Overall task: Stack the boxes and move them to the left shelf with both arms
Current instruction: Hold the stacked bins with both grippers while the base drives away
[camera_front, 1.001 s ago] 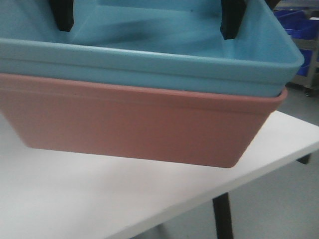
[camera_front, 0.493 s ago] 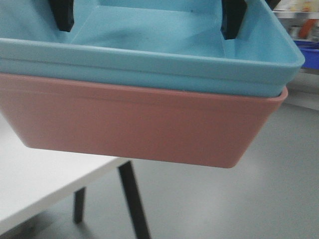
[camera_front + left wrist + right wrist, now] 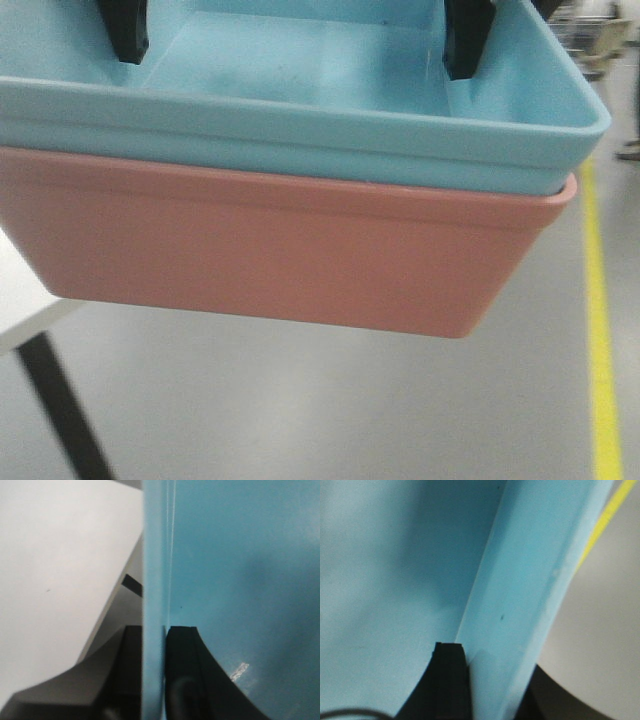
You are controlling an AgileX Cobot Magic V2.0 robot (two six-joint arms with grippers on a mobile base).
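The light blue box (image 3: 300,120) sits nested inside the salmon pink box (image 3: 280,250), and the stack hangs in the air above the floor. In the left wrist view my left gripper (image 3: 154,630) is shut on the blue box's left wall (image 3: 152,555), one black finger on each side. In the right wrist view my right gripper (image 3: 490,665) is shut on the blue box's right wall (image 3: 520,580). From the front, the inner fingers show inside the blue box at the left (image 3: 125,30) and the right (image 3: 468,40). The left shelf is out of view.
A corner of the white table (image 3: 20,300) and its black leg (image 3: 60,410) show at the lower left, with the tabletop (image 3: 50,580) beside the box. Grey floor lies below, with a yellow line (image 3: 598,330) on the right. Blurred racks stand at the far upper right.
The background has swept leftward: the table under the boxes slid out to the left edge, and floor with a yellow line now lies beneath. The boxes and grippers hold the same pose.
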